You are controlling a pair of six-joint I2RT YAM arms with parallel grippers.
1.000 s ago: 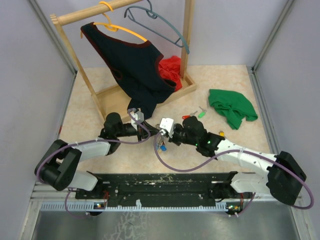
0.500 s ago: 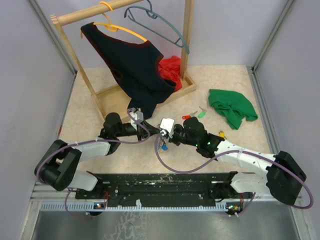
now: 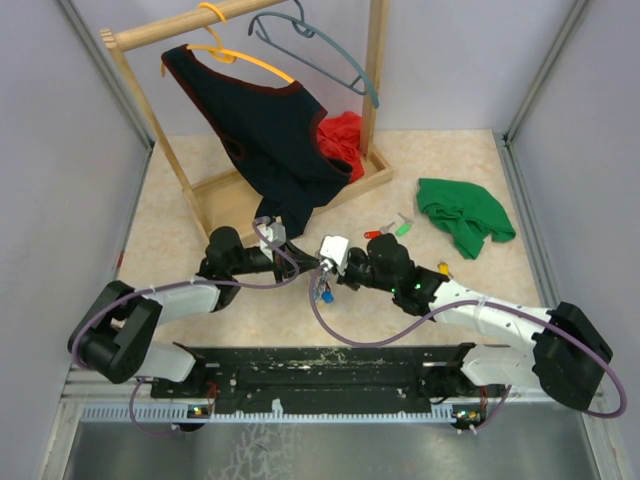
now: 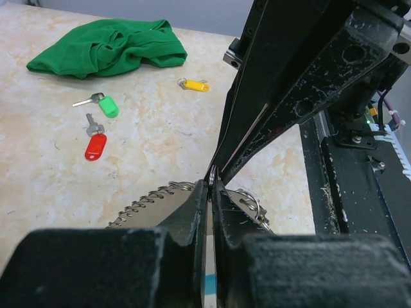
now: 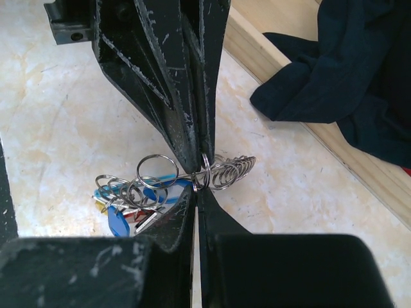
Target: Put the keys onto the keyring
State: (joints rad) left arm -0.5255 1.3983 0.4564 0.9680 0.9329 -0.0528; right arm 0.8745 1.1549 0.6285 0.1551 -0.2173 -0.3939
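The left gripper (image 4: 210, 190) and right gripper (image 5: 196, 192) meet tip to tip, both clenched on the keyring (image 5: 225, 172), low over the table (image 4: 160, 135). A blue key (image 5: 117, 221) already hangs from it. A red key (image 4: 95, 145), green key (image 4: 107, 105) and yellow key (image 4: 195, 85) lie loose farther out, near the green cloth (image 4: 109, 45). Judgement: hold one grip firm and free the other to fetch a key.

keyring (image 5: 228, 172) shiny metal wire, red key (image 4: 95, 146) w/ glossy plastic cap, green cloth (image 4: 109, 46) matt, rack (image 3: 376, 70) bare wood
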